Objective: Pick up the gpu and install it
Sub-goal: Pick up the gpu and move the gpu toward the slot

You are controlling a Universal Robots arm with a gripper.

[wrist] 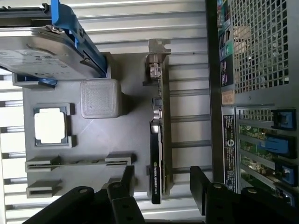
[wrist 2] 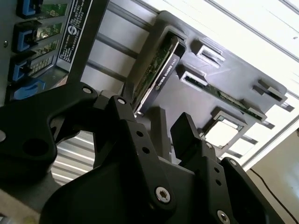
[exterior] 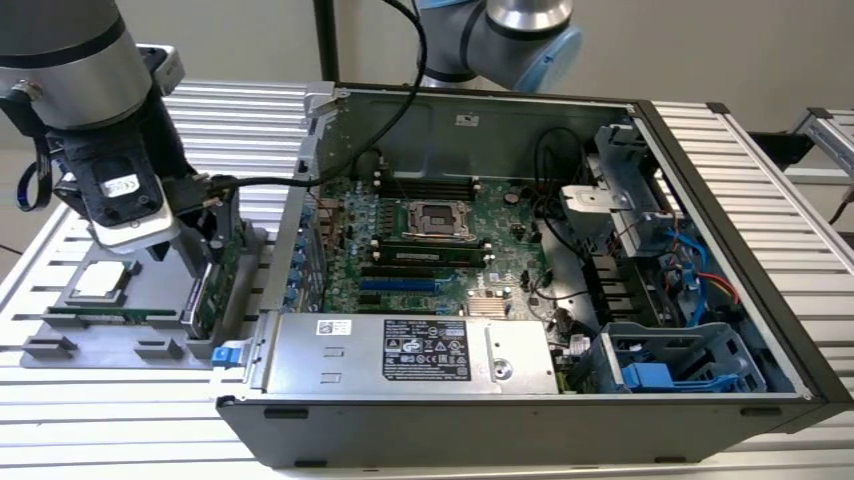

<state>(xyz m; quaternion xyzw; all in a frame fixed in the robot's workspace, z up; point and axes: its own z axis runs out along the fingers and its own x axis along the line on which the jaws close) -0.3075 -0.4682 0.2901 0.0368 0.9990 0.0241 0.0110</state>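
First wrist view, gpu edge-on, end effector cropped

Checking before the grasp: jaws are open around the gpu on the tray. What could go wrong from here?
1. The gpu stands on edge in its tray slot, seemingly off-centre between the open jaws; closing might tip it.
2. The case wall is right beside the tray; a lift could clip it.
3. The arm's cable drapes over the case corner and may snag.

Exterior view: bright, even light, soft shadows. In the second wrist view the counter glares white behind my hand, which shows dark.
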